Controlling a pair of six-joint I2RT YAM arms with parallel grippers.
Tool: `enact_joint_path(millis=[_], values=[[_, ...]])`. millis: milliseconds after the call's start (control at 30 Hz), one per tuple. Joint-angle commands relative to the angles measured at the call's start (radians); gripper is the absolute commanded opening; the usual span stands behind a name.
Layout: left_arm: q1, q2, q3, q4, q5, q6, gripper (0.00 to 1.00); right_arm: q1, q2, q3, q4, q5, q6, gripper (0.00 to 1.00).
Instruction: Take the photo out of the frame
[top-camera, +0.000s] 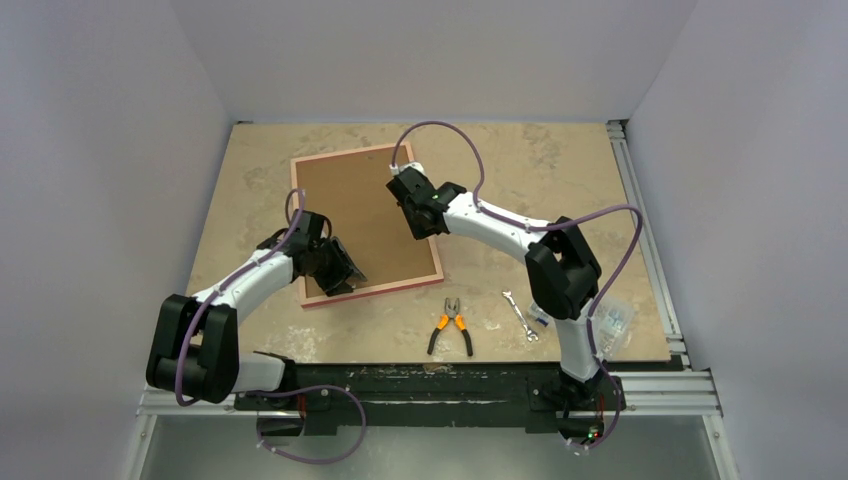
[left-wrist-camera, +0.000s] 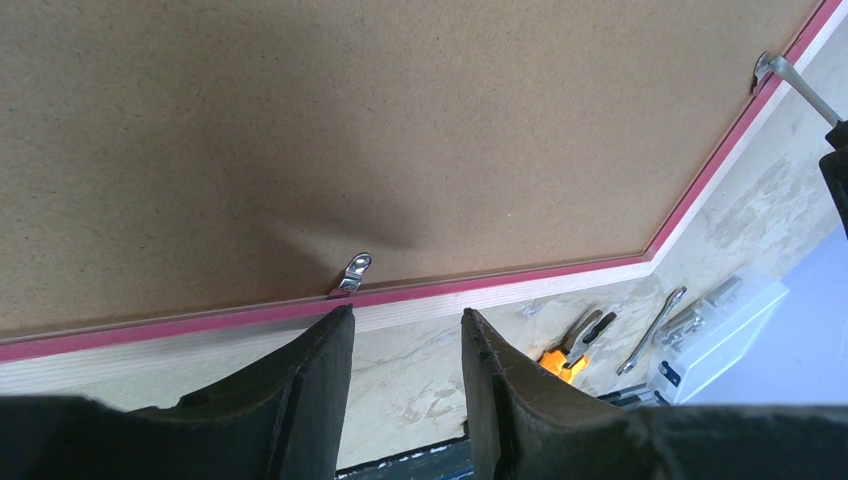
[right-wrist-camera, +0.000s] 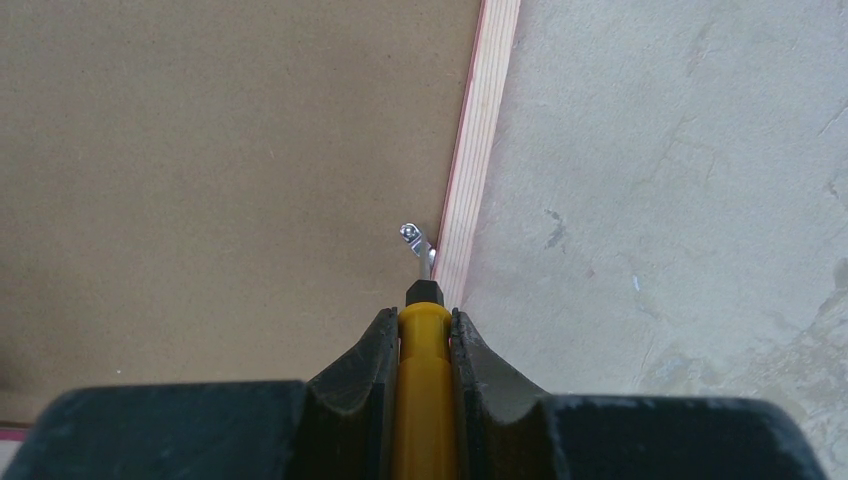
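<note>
The frame (top-camera: 355, 200) lies face down on the table, brown board up, with a pink-red and pale edge. The photo is hidden under the board. My left gripper (top-camera: 338, 272) is open and empty at the frame's near edge; in the left wrist view its fingertips (left-wrist-camera: 405, 315) straddle bare table just below a small metal clip (left-wrist-camera: 352, 272). My right gripper (top-camera: 420, 225) is shut on a yellow-handled screwdriver (right-wrist-camera: 425, 400). The screwdriver's tip touches a metal clip (right-wrist-camera: 417, 243) at the frame's right edge (right-wrist-camera: 480, 150).
Orange-handled pliers (top-camera: 450, 325) and a small wrench (top-camera: 520, 315) lie on the table in front of the frame. A clear plastic box (top-camera: 612, 322) sits at the near right. An aluminium rail (top-camera: 640, 200) runs along the table's right side.
</note>
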Motion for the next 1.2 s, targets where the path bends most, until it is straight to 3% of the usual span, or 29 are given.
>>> enact_joint_path(millis=[0,867,1167], values=[[0.003,0.005,-0.014,0.009,-0.016,-0.001,0.42,-0.005,0.005,0.008,-0.062,-0.097,0.002,0.0],[0.003,0.005,-0.019,0.021,-0.006,0.002,0.44,-0.005,-0.1,-0.057,0.025,-0.301,0.155,0.0],[0.002,-0.055,-0.023,0.053,-0.003,0.033,0.53,-0.001,-0.304,-0.168,0.073,-0.239,0.202,0.0]])
